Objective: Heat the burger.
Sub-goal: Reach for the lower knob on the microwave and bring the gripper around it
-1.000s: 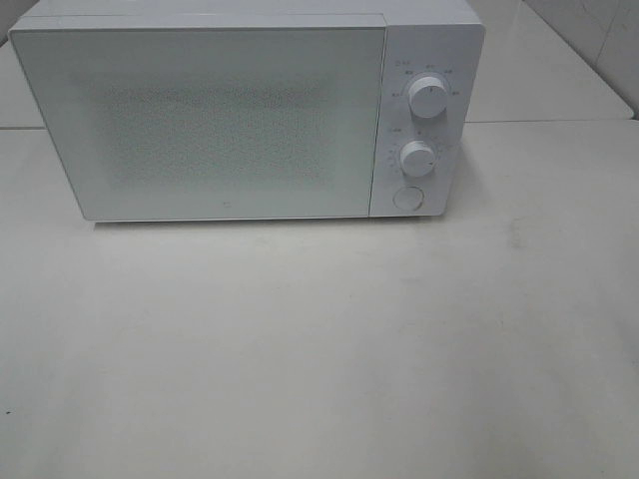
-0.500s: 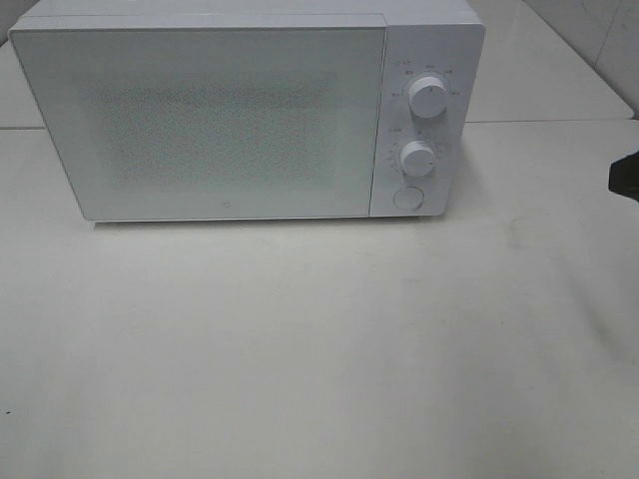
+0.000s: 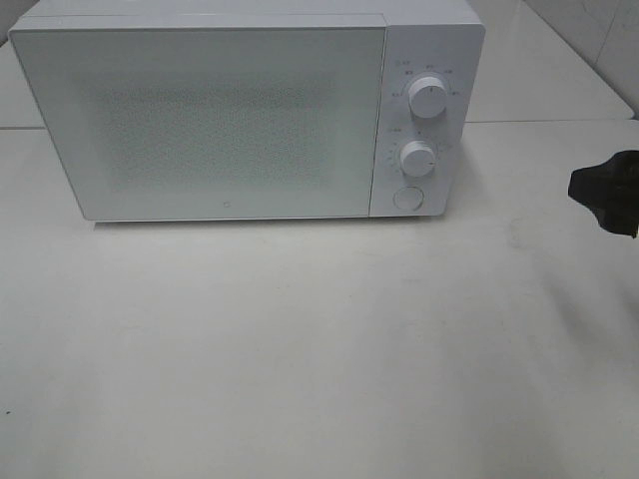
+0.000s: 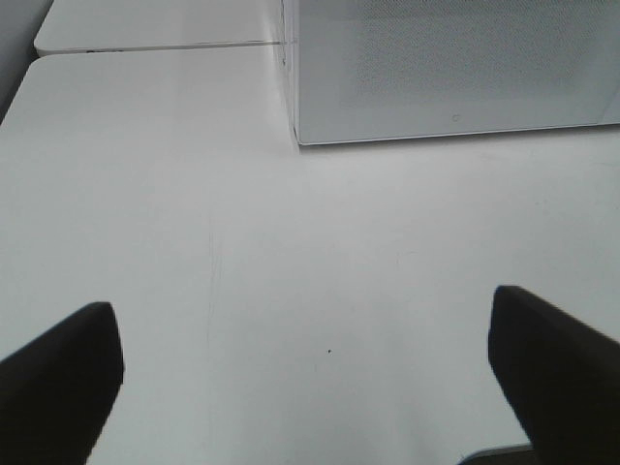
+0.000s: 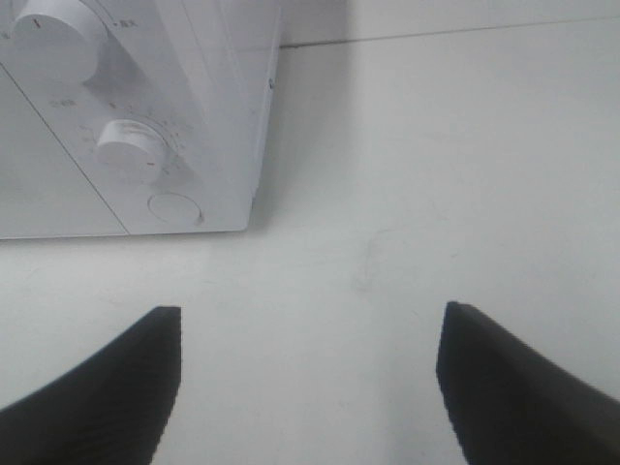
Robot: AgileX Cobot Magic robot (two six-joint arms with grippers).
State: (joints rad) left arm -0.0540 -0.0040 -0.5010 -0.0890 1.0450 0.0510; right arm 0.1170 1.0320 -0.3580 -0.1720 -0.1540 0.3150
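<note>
A white table [image 3: 300,349] fills the room's foreground, with a white microwave [image 3: 230,115] at its back edge. No view shows the burger. It may be behind the microwave's closed, speckled door [image 3: 200,120], but the door shows nothing through it, so I cannot tell.

Judging from that, loading looks either finished or not begun. With the door shut, my guess is that the timer and power settings are what remain, and after that the burger must be taken out.

By count there is one microwave. On its panel are two knobs, an upper knob [image 3: 428,98] and a lower knob [image 3: 417,159], and one round button [image 3: 406,198] beneath them.

There are two grippers. The right gripper [image 5: 310,315] shows at the right edge of the high view, near the panel but apart from it. Its jaws are spread and it holds nothing. The left gripper [image 4: 302,302] hangs over the table in front of the door's lower corner, jaws wide and empty.
</note>
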